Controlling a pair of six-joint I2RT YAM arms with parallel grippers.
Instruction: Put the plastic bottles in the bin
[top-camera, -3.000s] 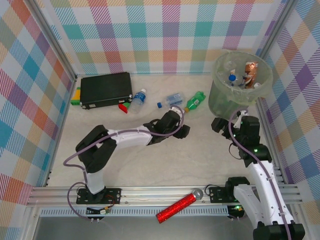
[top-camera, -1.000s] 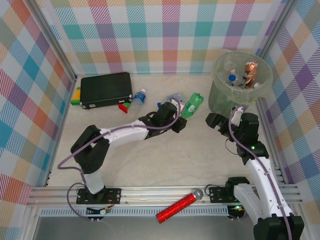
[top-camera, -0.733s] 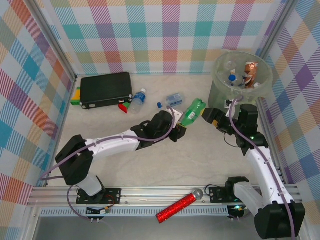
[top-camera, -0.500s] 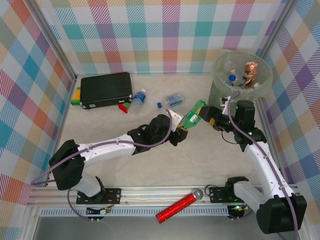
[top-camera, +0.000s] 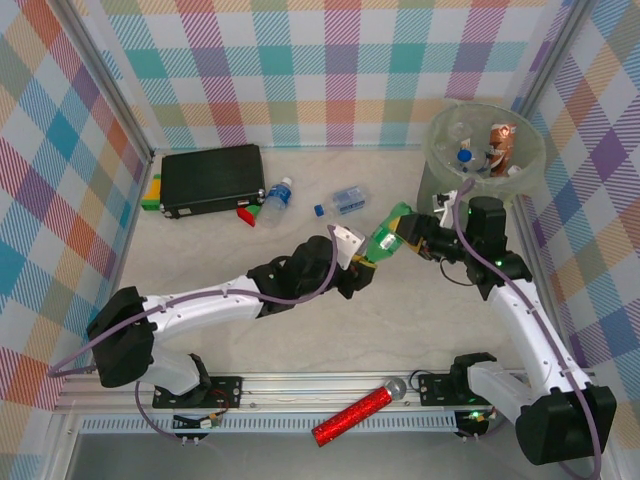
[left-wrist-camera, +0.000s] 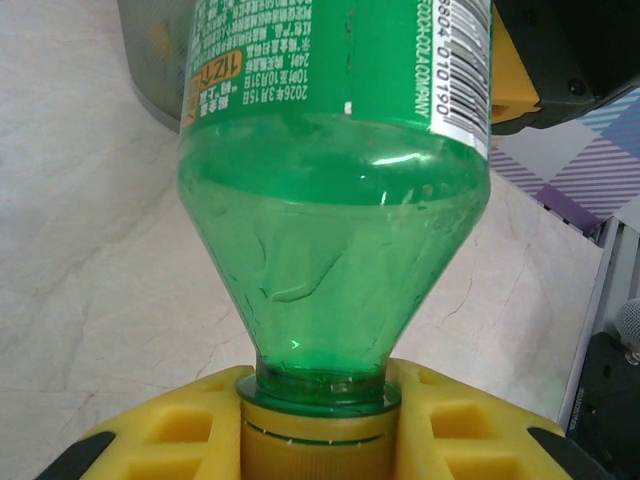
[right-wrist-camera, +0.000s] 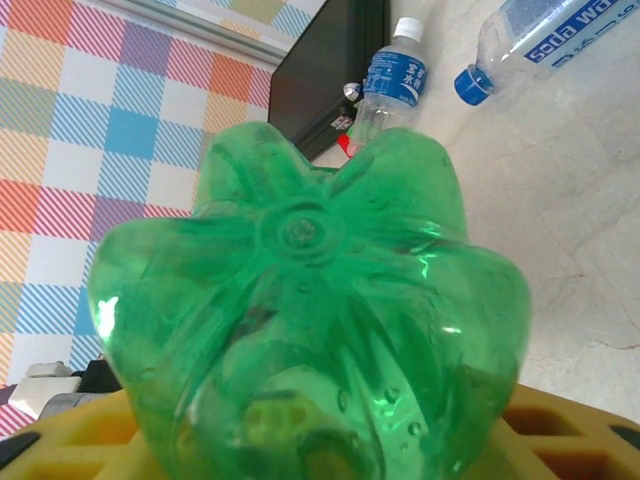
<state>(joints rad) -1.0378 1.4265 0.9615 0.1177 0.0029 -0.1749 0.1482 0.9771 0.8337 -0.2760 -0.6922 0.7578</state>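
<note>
- The green bottle (top-camera: 385, 238) hangs in the air between the two hands, just near and left of the bin (top-camera: 435, 195). It is tilted, with the cap end low and to the left and the base end up toward the right
- The main risk, as I judge it, is a drop during the pass. The left hand (top-camera: 360, 263) is clamped only on the narrow cap and neck. If it lets go while the right hand (top-camera: 418, 236) has no firm hold, the bottle falls to the bench (top-camera: 420, 320) and may roll off
- A second risk is the smooth, thin body. A squeeze at the rounded base end could buckle it or make it slip out sideways
- The bottle's base sits between the right hand's yellow fingers (right-wrist-camera: 560, 430). I cannot tell whether they press on it or stand slightly apart
- With a poor hold, a swing toward the bin could knock the bottle on the rim instead of clearing it
- Two clear bottles (top-camera: 275, 200) lie on the bench at the back middle, one of them beside the black case (top-camera: 210, 178)
</note>
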